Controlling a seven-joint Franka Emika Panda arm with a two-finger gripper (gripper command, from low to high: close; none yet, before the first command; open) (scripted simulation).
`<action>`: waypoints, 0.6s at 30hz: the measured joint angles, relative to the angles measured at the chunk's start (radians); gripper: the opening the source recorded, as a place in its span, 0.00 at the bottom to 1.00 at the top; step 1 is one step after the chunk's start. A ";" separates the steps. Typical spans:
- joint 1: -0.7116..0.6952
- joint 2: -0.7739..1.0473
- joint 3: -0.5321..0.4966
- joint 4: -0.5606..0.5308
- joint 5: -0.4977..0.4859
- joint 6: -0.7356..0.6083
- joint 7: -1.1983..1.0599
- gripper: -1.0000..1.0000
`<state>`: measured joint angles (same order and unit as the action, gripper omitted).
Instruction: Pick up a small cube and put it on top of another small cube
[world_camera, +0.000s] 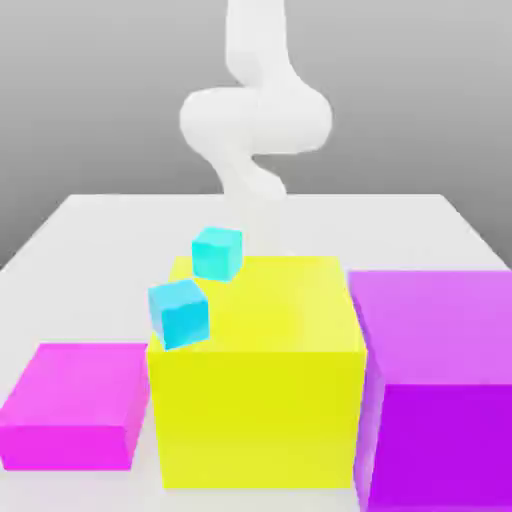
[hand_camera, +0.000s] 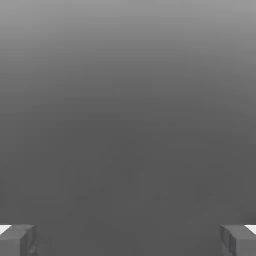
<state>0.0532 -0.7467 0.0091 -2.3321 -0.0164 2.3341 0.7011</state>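
Two grey fingertips (hand_camera: 17, 240) stand wide apart over plain grey ground.

— Finish on the blocks?
— Uniform, smooth, matt, plastic-like: yellow block (world_camera: 258, 385), magenta slab (world_camera: 72, 405), purple block (world_camera: 440, 390), two cyan cubes (world_camera: 217, 251) (world_camera: 180, 312). No grain, no texture, no gloss.
— Arm and table?
— White arm (world_camera: 256, 120): smooth, soft sheen. Pale table (world_camera: 90, 225): flat, matt. Fingertips (hand_camera: 17, 240): grey, dull, unpolished.
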 joint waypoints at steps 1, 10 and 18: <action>0.024 0.023 0.003 -0.014 -0.008 0.015 -0.043 0.50; 0.230 0.244 0.115 -0.168 -0.153 0.209 -0.405 0.50; 0.408 0.424 0.210 -0.305 -0.273 0.380 -0.713 0.50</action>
<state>0.4609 -0.3225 0.2192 -2.6373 -0.2895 2.7139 -0.0121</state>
